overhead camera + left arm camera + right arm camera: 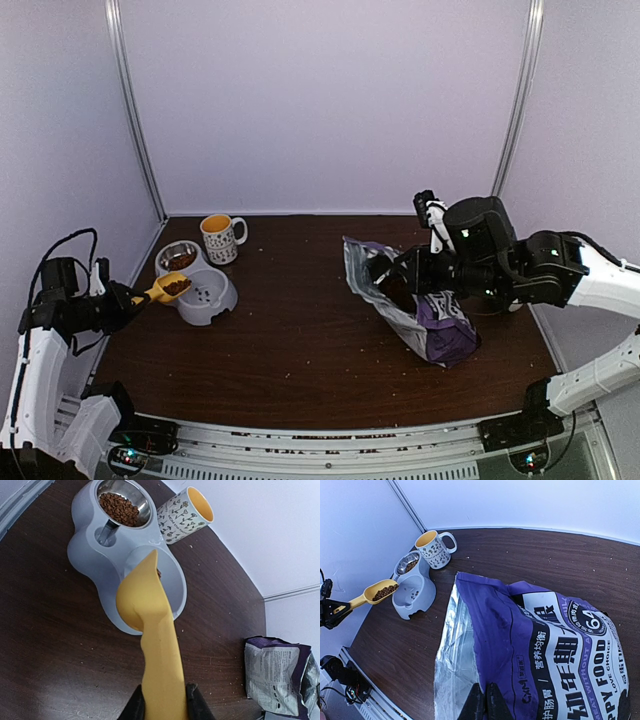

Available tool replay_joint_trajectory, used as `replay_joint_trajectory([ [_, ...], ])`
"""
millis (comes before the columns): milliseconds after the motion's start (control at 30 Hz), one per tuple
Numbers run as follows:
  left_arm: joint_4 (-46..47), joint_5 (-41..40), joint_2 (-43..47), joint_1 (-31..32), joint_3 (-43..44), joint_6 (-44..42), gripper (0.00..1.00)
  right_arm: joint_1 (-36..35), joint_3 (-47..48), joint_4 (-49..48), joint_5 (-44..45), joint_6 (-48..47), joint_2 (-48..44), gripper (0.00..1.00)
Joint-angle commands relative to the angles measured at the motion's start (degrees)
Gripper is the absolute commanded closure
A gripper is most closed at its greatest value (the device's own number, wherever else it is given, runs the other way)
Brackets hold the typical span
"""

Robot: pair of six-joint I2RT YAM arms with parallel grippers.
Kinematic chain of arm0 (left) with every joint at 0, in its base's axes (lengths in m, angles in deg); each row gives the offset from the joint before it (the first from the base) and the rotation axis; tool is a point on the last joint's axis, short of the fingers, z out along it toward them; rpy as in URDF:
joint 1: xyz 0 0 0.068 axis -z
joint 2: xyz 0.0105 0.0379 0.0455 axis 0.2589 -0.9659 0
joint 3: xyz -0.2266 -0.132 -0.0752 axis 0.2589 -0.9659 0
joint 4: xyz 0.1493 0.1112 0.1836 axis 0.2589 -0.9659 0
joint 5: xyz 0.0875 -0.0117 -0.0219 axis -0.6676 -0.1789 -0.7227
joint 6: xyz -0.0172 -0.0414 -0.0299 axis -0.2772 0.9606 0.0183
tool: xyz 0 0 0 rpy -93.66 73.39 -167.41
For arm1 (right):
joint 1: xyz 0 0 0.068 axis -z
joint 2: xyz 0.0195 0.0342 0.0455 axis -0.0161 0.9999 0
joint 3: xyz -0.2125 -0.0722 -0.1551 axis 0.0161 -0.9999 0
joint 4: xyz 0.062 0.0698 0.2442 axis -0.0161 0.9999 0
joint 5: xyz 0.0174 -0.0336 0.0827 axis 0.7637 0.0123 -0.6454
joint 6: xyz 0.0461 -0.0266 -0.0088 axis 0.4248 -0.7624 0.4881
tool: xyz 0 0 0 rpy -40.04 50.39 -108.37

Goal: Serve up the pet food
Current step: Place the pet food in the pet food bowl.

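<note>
I am looking at the grey bowl (pixel 205 295) first. It has two dips. The back dip holds a shiny metal dish (pixel 178 258), and that dish has brown pet food (pixel 119 509) in it. The front dip shows a few dark specks, and I cannot tell if they are food.

A yellow scoop (pixel 165 290) is held up over the left side of the grey bowl's front dip. It is full of the same brown food. My left gripper (pixel 162 707) is clamped tight on the scoop's handle, out to the left of the grey bowl.

A white mug (pixel 220 238) with little dark drawings and a yellow inside stands just behind the grey bowl, beside the metal dish.

Far to the right of the grey bowl is the purple and white bag (pixel 430 320). It leans over with its silver mouth open toward the grey bowl, and I can see something dark inside it. My right gripper (pixel 486 700) is pinched shut on the bag's edge.

The grey bowl sits on a dark brown table (pixel 300 340) with small crumbs on it. Plain white walls (pixel 330 100) stand behind the grey bowl and off to both sides of it.
</note>
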Motion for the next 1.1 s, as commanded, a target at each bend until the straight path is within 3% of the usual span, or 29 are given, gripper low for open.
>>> replay_joint_trajectory([
  [0, -0.8, -0.7, -1.4, -0.2, 3.0, -5.5, 1.0, 0.5, 2.4, -1.9, 0.9, -0.8, 0.5, 1.0],
  [133, -0.8, -2.1, -2.9, 1.9, 4.5, -6.1, 1.0, 0.5, 2.5, -1.7, 0.8, -0.8, 0.6, 1.0],
  [367, -0.8, -9.5, -6.4, 11.1, 7.9, -6.0, 1.0, 0.6, 2.4, -1.5, 0.9, -0.8, 0.4, 1.0],
  [833, -4.3, -15.7, -10.9, 14.2, 14.0, -10.8, 1.0, 0.9, 1.9, -1.5, 1.1, -0.7, -0.1, 1.0],
  [1067, -8.1, -24.8, -15.4, 22.0, 18.0, -13.3, 1.0, 0.9, 2.1, -1.6, 0.8, -0.7, 0.1, 1.0],
])
